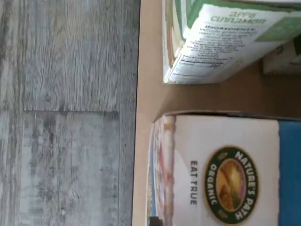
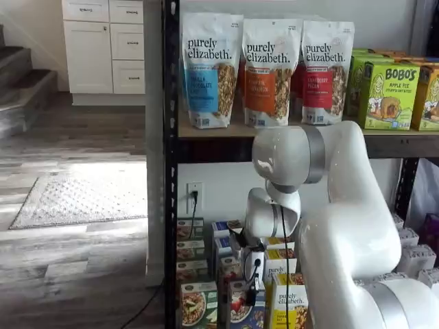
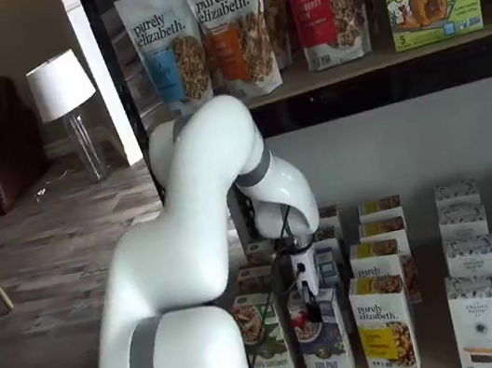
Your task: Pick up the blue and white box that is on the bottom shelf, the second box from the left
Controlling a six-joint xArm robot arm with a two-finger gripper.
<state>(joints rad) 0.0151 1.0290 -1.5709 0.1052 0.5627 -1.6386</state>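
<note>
The blue and white box [image 3: 326,345] stands at the front of the bottom shelf [image 1: 148,70], between a green carton [image 3: 264,337] and a yellow-and-white "purely elizabeth" carton [image 3: 385,326]. It also shows in a shelf view [image 2: 240,310]. In the wrist view its white top [image 1: 225,174] with the "Nature's Path Organic" seal lies close below the camera, with the green carton's top [image 1: 221,37] beside it. My gripper [image 3: 311,308] hangs straight over the box's top, a black finger reaching down below it in front of the box's front face; it shows in both shelf views [image 2: 252,295]. The fingers show side-on, so no gap can be read.
More cartons stand in rows behind and to the right on the bottom shelf, white ones [image 3: 480,310] among them. The upper tier holds granola bags [image 2: 264,68] and green Bobo's boxes [image 2: 391,92]. A black rack post [image 2: 170,171] stands left of the boxes. Grey plank floor [image 1: 66,113] lies before the shelf edge.
</note>
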